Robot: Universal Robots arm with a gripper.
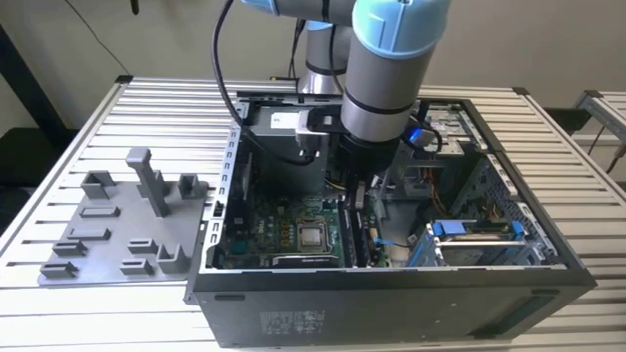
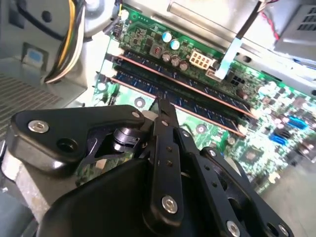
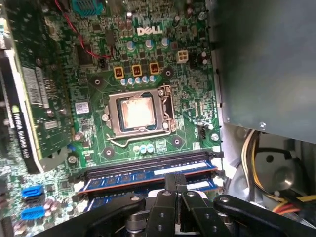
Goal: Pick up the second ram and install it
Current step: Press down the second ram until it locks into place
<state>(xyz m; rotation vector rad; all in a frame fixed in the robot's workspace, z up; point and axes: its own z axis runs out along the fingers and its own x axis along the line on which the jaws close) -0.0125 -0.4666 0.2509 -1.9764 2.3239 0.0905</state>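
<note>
Second wrist view: gripper (image 2: 162,106) (closed) presses the second ram (image 2: 197,106) directly beneath it.

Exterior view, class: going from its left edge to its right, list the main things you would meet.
Grey plastic tray with upright posts → left wall of the open computer case → processor socket on the motherboard → memory slots under the arm's pincer → blue-tabbed drive bay → right wall of the case.
</note>
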